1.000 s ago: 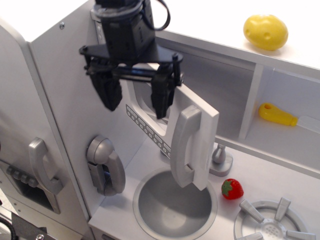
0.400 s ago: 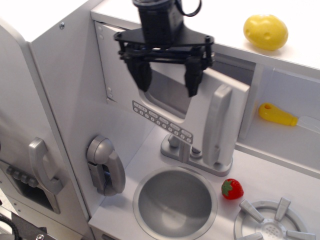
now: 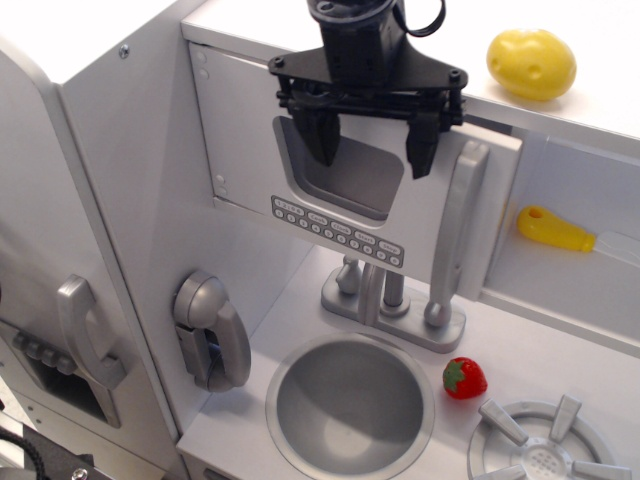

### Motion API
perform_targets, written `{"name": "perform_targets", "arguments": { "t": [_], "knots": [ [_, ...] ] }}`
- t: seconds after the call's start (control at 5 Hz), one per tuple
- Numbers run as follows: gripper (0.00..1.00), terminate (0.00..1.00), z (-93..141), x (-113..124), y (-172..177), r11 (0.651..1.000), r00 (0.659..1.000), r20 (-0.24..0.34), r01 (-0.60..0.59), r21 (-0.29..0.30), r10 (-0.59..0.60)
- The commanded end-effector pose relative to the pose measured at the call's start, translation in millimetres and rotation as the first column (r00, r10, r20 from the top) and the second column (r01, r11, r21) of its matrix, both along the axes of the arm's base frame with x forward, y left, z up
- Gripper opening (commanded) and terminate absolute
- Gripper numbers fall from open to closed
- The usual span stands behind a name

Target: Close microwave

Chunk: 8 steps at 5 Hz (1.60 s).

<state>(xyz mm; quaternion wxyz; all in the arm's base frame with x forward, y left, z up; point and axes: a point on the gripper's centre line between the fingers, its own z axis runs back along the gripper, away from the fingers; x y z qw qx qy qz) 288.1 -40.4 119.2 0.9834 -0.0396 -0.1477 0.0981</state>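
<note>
Grey toy kitchen | near: sink (image 3: 350, 405), strawberry (image 3: 465, 378) on surface | microwave (image 3: 350, 190) door swung from half-open 1.0 s ago to nearly flush, task almost done | pincer (image 3: 369, 148) released, fingers spread against window

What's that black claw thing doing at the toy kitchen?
A robot arm's gripper is in front of the microwave door, its fingers spread over the dark window and holding nothing. The door with its silver bar handle looks nearly or fully shut. Below are the sink and a toy strawberry.
</note>
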Motion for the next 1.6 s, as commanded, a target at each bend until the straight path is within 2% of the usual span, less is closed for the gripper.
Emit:
{"name": "perform_targets", "arguments": {
  "t": [0.0,0.2,0.4,0.6,0.8,1.0,1.2,1.4],
  "knots": [
    [1.0,0.0,13,20,5,0.999,0.995,0.095,-0.037,0.02,0.035],
    [1.0,0.0,12,14,7,0.999,0.997,0.066,-0.027,0.021,0.026],
    [1.0,0.0,14,-32,26,0.994,0.99,-0.106,0.088,-0.065,-0.094],
    [1.0,0.0,19,-73,53,0.991,0.979,-0.169,0.101,-0.09,-0.115],
    [1.0,0.0,17,-80,75,0.991,0.969,-0.226,0.08,-0.104,-0.102],
    [1.0,0.0,10,-79,81,0.996,0.966,-0.246,0.061,-0.057,-0.073],
    [1.0,0.0,10,-79,81,0.996,0.966,-0.246,0.061,-0.057,-0.073],
    [1.0,1.0,10,-79,81,0.996,0.966,-0.246,0.061,-0.057,-0.073]
  ]
}}
